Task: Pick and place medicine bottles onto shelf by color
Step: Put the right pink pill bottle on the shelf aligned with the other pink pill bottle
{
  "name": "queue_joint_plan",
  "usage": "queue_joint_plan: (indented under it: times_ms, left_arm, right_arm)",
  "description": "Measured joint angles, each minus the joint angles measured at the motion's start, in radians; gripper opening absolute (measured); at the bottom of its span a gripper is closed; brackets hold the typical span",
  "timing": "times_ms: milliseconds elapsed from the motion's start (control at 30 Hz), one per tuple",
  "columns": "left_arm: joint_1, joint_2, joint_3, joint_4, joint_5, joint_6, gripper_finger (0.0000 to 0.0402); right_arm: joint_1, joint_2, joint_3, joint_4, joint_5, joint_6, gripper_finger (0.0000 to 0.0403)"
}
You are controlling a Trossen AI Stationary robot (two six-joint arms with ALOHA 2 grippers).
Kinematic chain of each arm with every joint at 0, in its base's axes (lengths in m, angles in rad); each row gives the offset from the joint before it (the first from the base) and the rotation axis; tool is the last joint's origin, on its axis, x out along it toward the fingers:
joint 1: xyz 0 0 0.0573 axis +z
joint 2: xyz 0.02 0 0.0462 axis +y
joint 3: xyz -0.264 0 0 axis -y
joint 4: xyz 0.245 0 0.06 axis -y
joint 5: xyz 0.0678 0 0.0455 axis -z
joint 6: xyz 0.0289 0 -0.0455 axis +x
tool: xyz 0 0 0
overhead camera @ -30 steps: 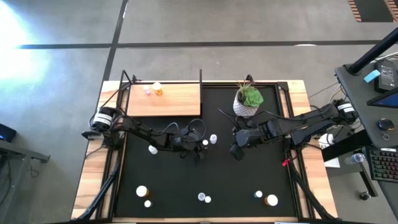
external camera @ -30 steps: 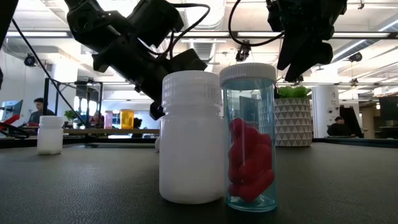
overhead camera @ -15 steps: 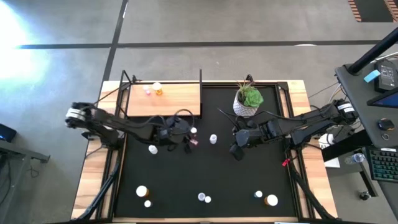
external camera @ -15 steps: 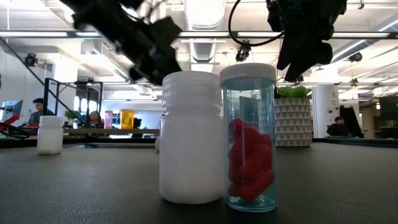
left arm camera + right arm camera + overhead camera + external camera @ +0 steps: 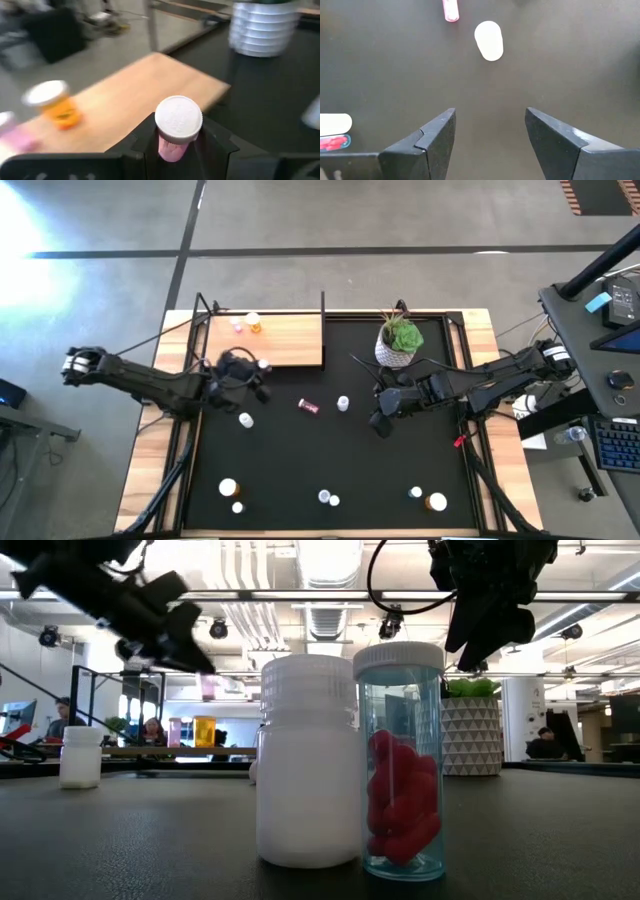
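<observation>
Your left gripper is clenched on a pink medicine bottle with a white cap, holding it upright between the two fingers just off the near edge of the wooden shelf; from above, that gripper sits at the shelf's front edge, toward its left half. On the shelf itself you already have an orange bottle with a white cap and, right beside it, a small pink bottle; both stand in the shelf's far left corner. Your right gripper hangs above the black mat, in front of the white-potted plant and well to the right of the shelf, with its fingers spread apart and nothing between them. On the mat between the shelf and the right gripper you can see a pink bottle lying on its side and a white bottle just beside it. Another white bottle sits on the mat in front of the shelf's left half. More bottles stand along the mat's near edge, well away from the shelf, among them a white bottle and a clear one with red pills, the two touching side by side.
</observation>
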State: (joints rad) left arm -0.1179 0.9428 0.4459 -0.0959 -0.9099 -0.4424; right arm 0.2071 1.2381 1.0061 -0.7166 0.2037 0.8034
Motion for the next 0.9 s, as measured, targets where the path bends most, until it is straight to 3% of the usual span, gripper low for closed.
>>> queue_joint_plan:
  times_ms: [133, 333, 633, 767, 900]
  left_arm:
    - [0.029, -0.070, -0.070, -0.001, -0.097, -0.011, 0.0096]
    - [0.091, -0.123, -0.142, -0.002, -0.099, -0.191, 0.0099]
    - [0.232, -0.092, -0.167, 0.009, -0.100, -0.180, 0.0100]
    - [0.331, -0.065, -0.144, 0.014, -0.039, -0.181, 0.0100]
    - [0.447, -0.038, -0.128, 0.009, 0.102, -0.183, 0.0100]
  right_arm:
    - [0.000, 0.000, 0.000, 0.000, 0.000, 0.000, 0.0228]
    - [0.000, 0.000, 0.000, 0.000, 0.000, 0.000, 0.0228]
    - [0.000, 0.000, 0.000, 0.000, 0.000, -0.002, 0.0228]
    - [0.000, 0.000, 0.000, 0.000, 0.000, -0.001, 0.0228]
    - [0.000, 0.000, 0.000, 0.000, 0.000, -0.001, 0.0228]
